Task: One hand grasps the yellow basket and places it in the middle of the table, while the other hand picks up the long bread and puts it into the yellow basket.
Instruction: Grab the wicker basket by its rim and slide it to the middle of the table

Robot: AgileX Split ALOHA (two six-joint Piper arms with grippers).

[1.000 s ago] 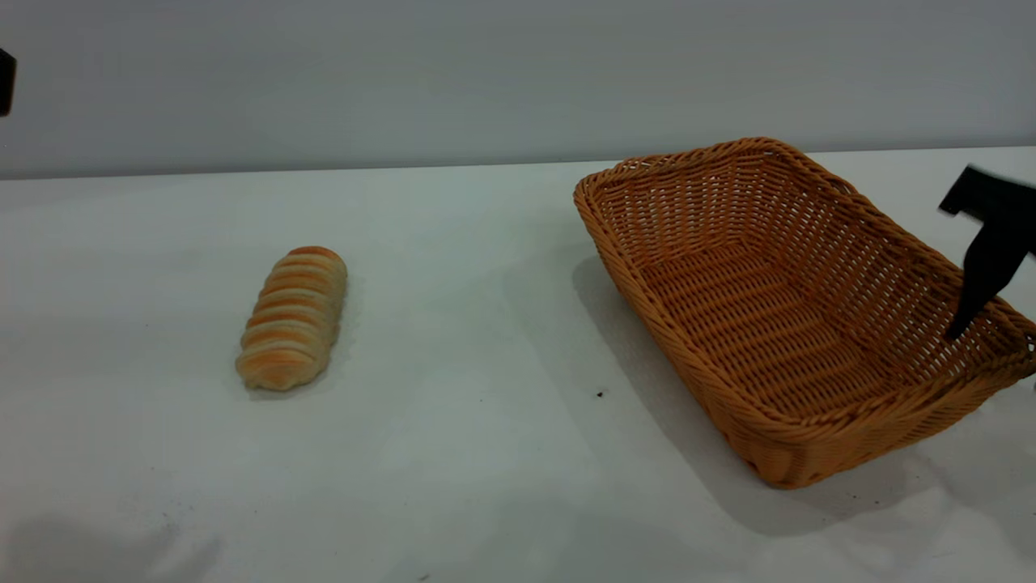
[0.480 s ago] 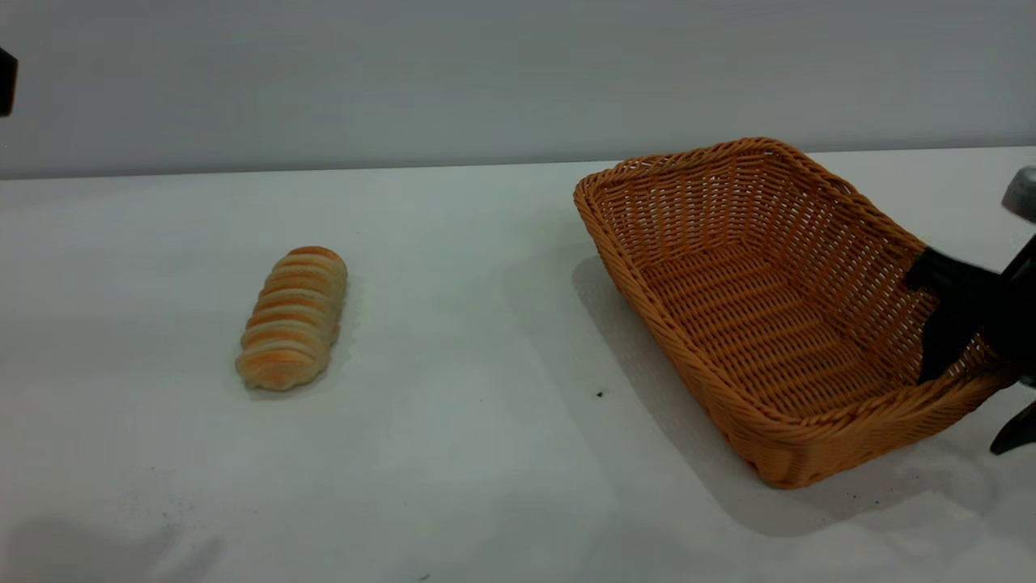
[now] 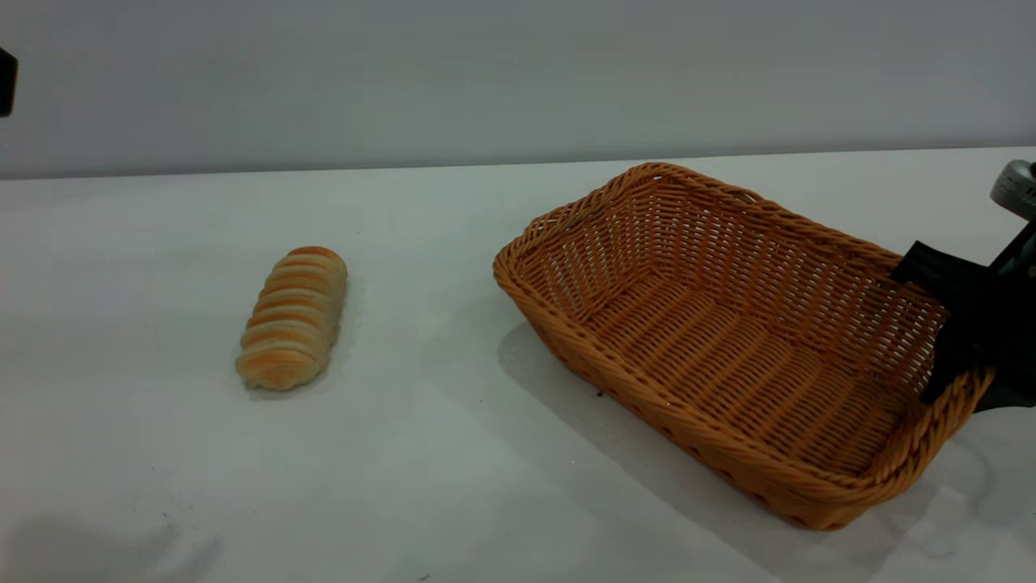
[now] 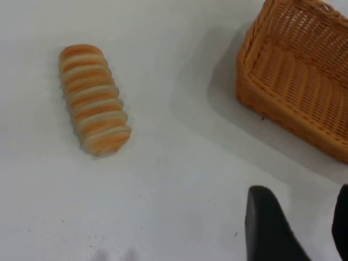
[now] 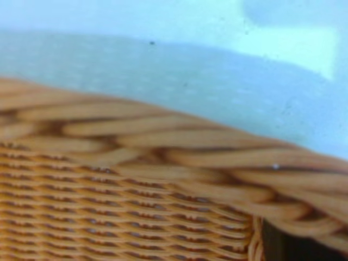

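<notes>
The yellow basket sits right of the table's middle, empty, its long side slanting from far left to near right. My right gripper is shut on the basket's right end wall, one finger inside and one outside. The right wrist view shows the braided rim close up and a dark finger behind the weave. The long bread lies on the white table at the left, apart from the basket. My left gripper is open above bare table, away from the bread and the basket.
A grey wall runs behind the table's far edge. A bit of the left arm shows at the upper left edge of the exterior view. A tiny dark speck lies by the basket's near side.
My right gripper came down over the basket's right end wall and shut on it. The basket has since slid left toward the middle and turned. The bread has not moved.
</notes>
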